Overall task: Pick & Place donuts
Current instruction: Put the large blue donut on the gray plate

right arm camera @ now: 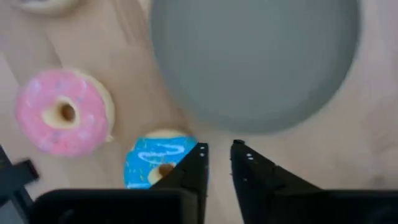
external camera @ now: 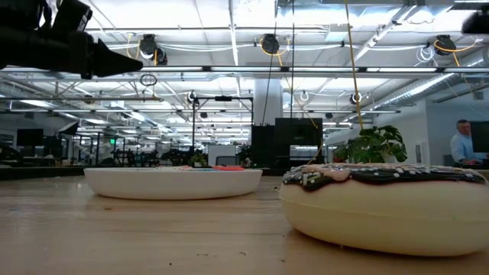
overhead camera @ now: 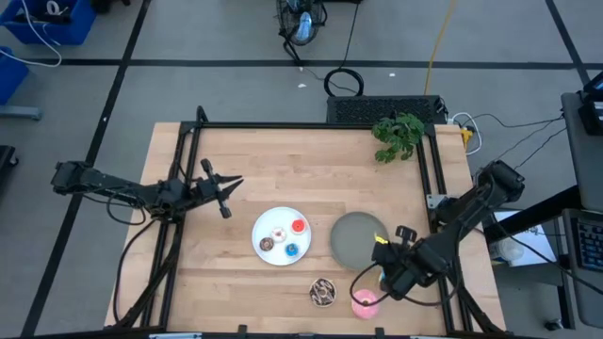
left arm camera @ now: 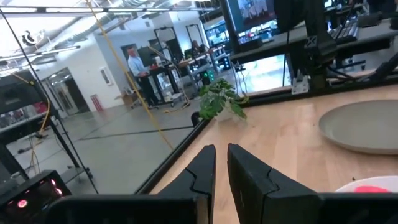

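Blue sprinkled donut (right arm camera: 155,162) just beside nearly closed, empty right gripper (right arm camera: 217,149); reaching step; next, spread fingers, straddle, close.

Light is bright and even across the pale wooden table (overhead camera: 245,160), coming from overhead; shadows under the arms are soft and faint. In the low view, rows of white ceiling strip lights (external camera: 229,69) glare strongly, and the large chocolate-drizzled ring donut (external camera: 386,202) close to the lens is soft, while the far room stays fairly sharp. The right wrist view is blurred throughout: the grey round plate (right arm camera: 255,59) ahead of the right gripper (right arm camera: 216,152) has smeared edges, and so does the large pink ring donut (right arm camera: 62,112) off to its side.
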{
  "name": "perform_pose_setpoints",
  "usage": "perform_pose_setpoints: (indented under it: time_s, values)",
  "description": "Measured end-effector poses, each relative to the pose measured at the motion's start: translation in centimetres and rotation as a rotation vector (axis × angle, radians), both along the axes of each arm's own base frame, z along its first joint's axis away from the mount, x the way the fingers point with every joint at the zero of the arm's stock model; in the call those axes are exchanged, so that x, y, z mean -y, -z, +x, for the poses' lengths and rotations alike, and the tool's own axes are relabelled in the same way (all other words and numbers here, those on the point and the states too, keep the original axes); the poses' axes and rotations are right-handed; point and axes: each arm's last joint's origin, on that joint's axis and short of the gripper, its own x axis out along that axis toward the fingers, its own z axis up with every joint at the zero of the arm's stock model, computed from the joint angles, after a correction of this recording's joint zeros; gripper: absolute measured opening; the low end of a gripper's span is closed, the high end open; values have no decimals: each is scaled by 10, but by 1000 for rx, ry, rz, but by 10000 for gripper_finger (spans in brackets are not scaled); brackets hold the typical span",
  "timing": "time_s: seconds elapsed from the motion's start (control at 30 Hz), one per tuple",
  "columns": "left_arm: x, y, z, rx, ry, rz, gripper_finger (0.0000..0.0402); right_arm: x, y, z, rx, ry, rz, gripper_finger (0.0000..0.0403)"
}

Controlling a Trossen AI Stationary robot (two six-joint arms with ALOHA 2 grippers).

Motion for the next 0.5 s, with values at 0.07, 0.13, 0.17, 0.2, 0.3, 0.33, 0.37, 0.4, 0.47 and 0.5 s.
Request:
perform_pose_setpoints:
  time_s: [0.07, 0.13, 0.17, 0.2, 0.3, 0.33, 0.37, 0.4, 0.47, 0.5]
  values:
    - [0, 1, 0, -8, 0, 1, 49, 0, 12, -2, -41, 1, 32, 84]
    - [0, 2, 0, -22, 0, 4, 49, 2, 23, -5, -74, 4, 48, 110]
    - [0, 2, 0, -25, 0, 4, 49, 3, 28, -7, -84, 5, 42, 123]
    - [0, 2, 0, -24, 0, 4, 49, 4, 32, -8, -89, 5, 37, 135]
    - [0, 2, 0, -22, 1, -4, 49, 7, 44, -10, -88, 3, 37, 173]
    - [0, 2, 0, -20, 2, -5, 49, 6, 47, -10, -78, -3, 45, 184]
    - [0, 2, 0, -19, 2, -9, 49, 5, 50, -10, -65, -5, 56, 195]
    - [0, 2, 0, -19, 2, -10, 49, 5, 54, -10, -53, -7, 67, 205]
    - [0, 2, 0, -18, 2, -10, 49, 4, 61, -10, -41, -9, 92, 223]
    - [0, 2, 0, -19, 2, -9, 49, 5, 64, -11, -45, -9, 109, 230]
